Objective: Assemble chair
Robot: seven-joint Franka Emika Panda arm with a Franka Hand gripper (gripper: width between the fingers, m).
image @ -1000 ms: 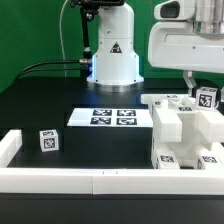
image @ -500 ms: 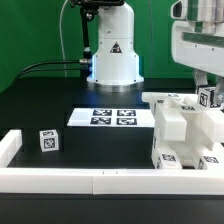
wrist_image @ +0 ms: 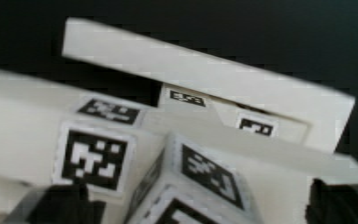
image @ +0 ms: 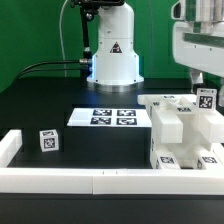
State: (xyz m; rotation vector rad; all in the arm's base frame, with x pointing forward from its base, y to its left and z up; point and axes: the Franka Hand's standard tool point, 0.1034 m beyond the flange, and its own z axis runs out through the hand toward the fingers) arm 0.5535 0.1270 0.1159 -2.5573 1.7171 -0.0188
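Black bench (image: 60, 100) against a green backdrop (image: 30, 30) — marker board (image: 112, 117) mid-bench. The chair (image: 180, 135) sits at the bench's exterior-view right edge. The gripper (image: 205, 85) has stayed at the same height; jaw state unclear.

no readable words or numbers, only a warning triangle sign (image: 116, 47) (on the robot base (image: 112, 55))
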